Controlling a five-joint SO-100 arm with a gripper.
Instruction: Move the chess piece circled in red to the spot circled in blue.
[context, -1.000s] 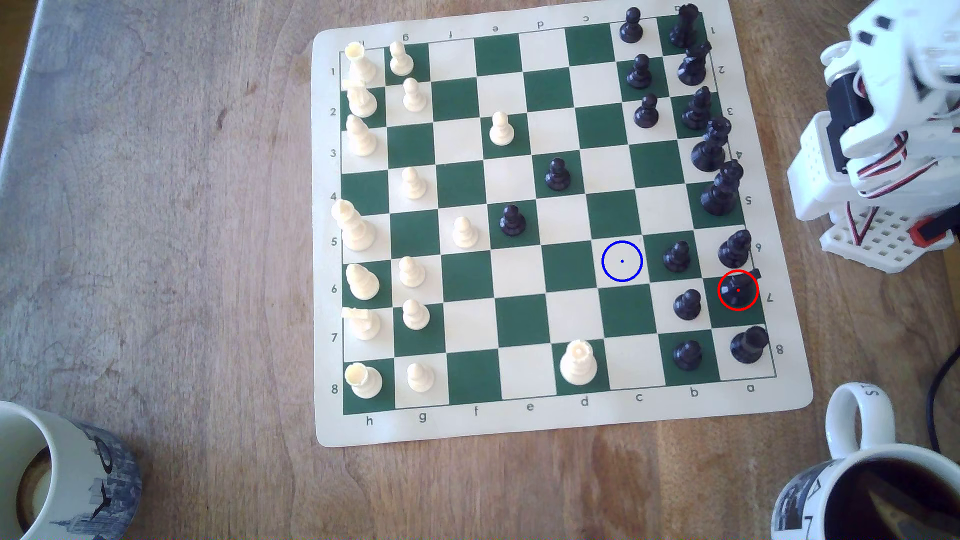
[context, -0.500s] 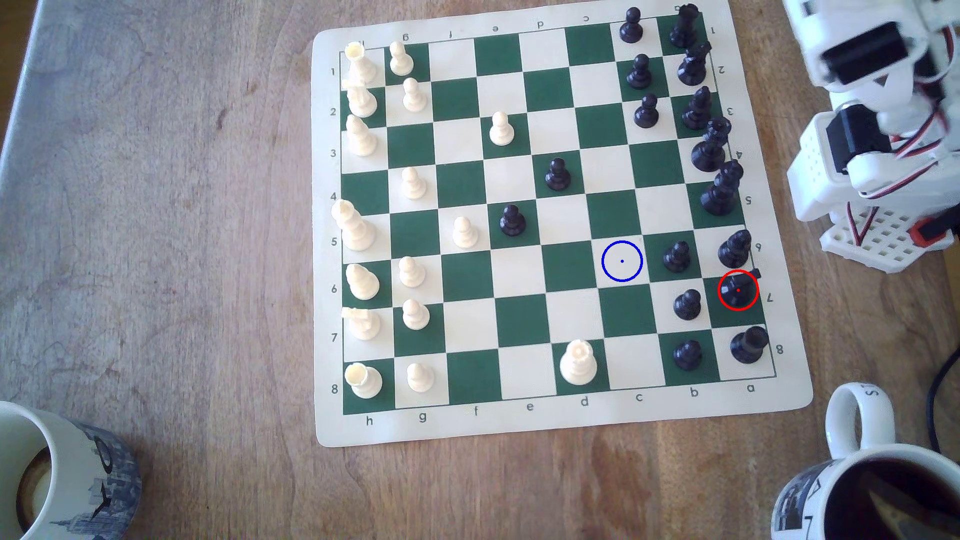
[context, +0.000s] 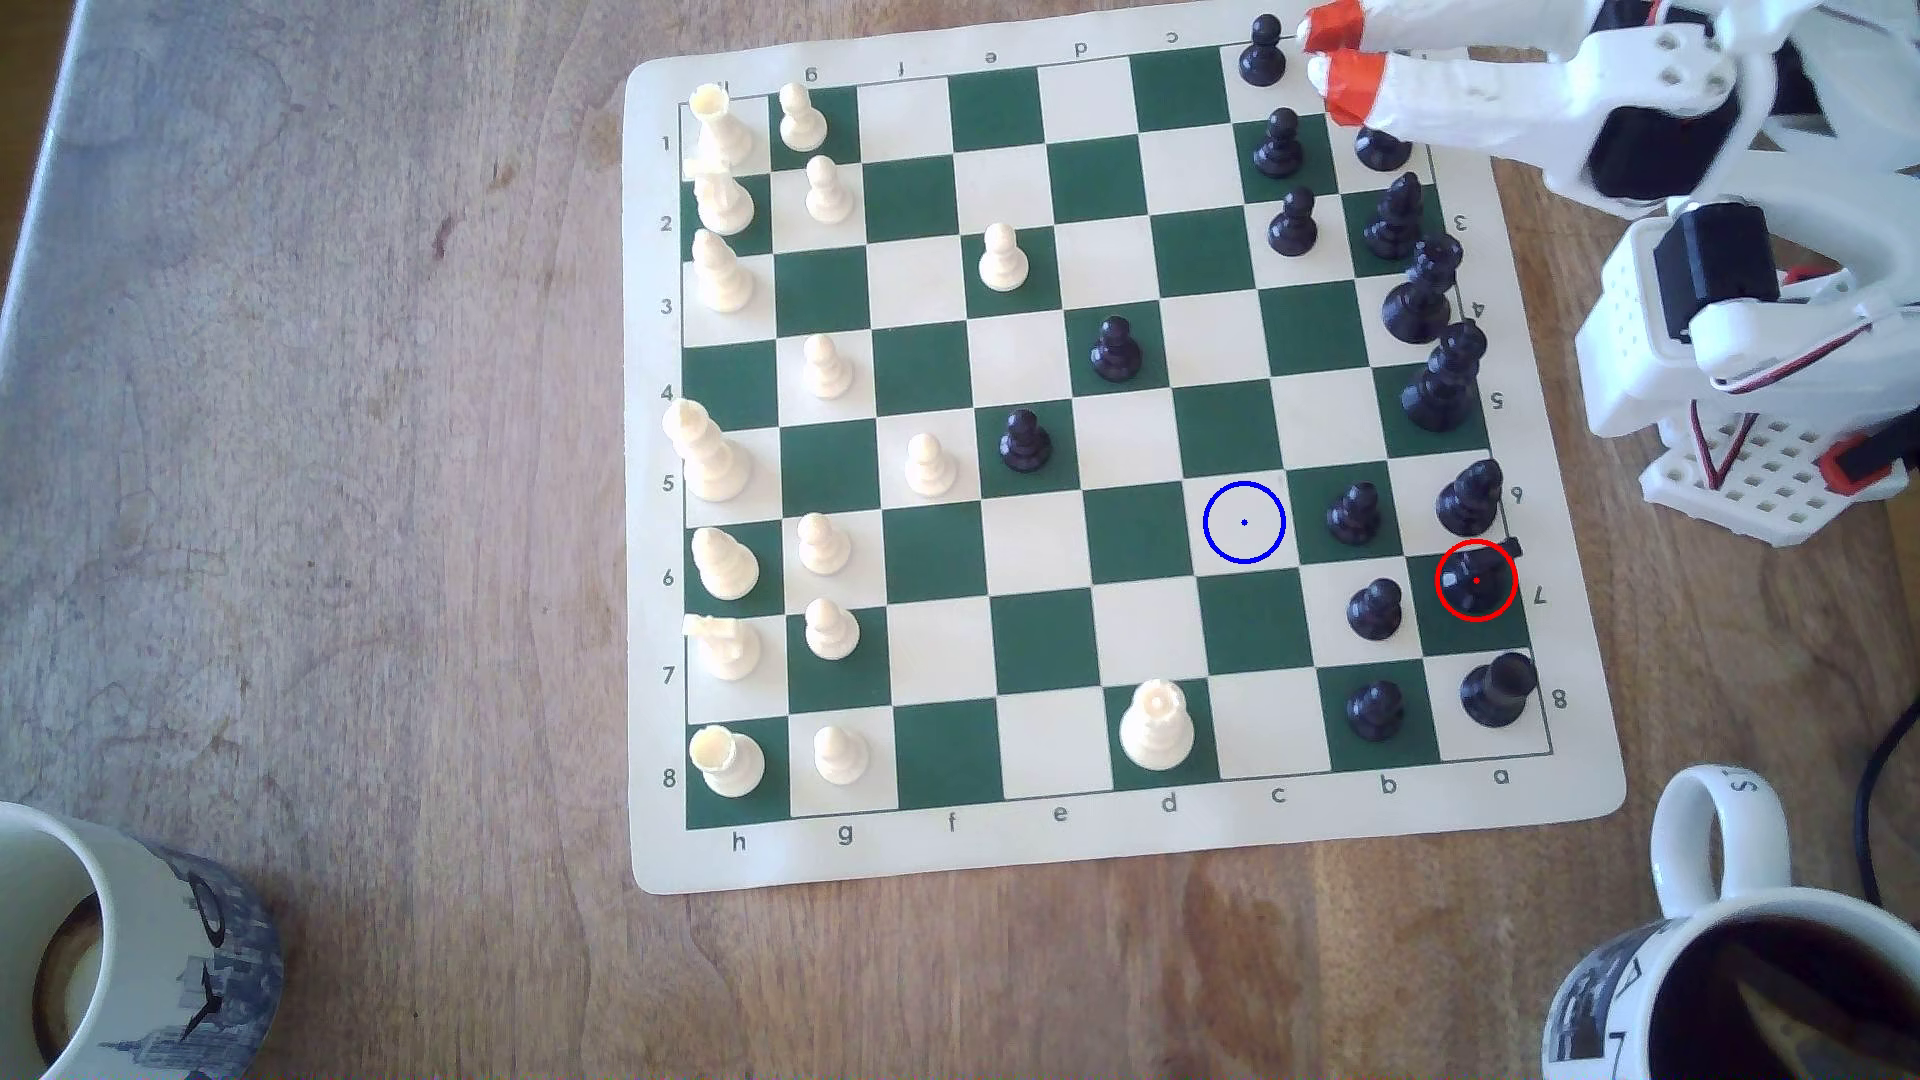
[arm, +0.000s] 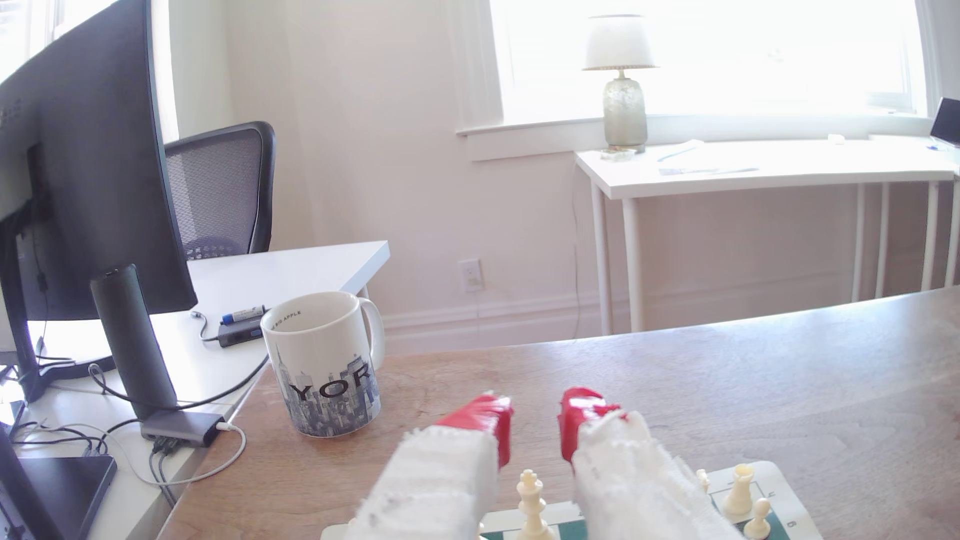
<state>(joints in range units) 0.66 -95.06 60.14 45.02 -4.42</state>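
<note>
In the exterior view the chess piece (context: 1475, 579), a glossy black knight, stands inside a red ring on a green square near the board's right edge. The spot (context: 1244, 521) is a bare cream square with a blue ring and dot, two squares to the knight's left and one row farther back. My gripper (context: 1327, 54), white with orange-red fingertips, hovers over the board's far right corner, well away from both. In the wrist view the gripper (arm: 535, 423) is open, with a clear gap and nothing between its fingers.
Black pieces line the board's (context: 1143, 831) right columns and white ones the left; a black pawn (context: 1374, 608) stands just left of the knight and a rook (context: 1496, 691) in front of it. Mugs sit at the front left (context: 114, 945) and front right (context: 1745, 935). The arm's base (context: 1704, 395) stands right of the board.
The arm has unfolded from beside its base and swung out leftward; its orange-tipped gripper has come into the exterior view over the board's far right corner. No chess piece has moved.
</note>
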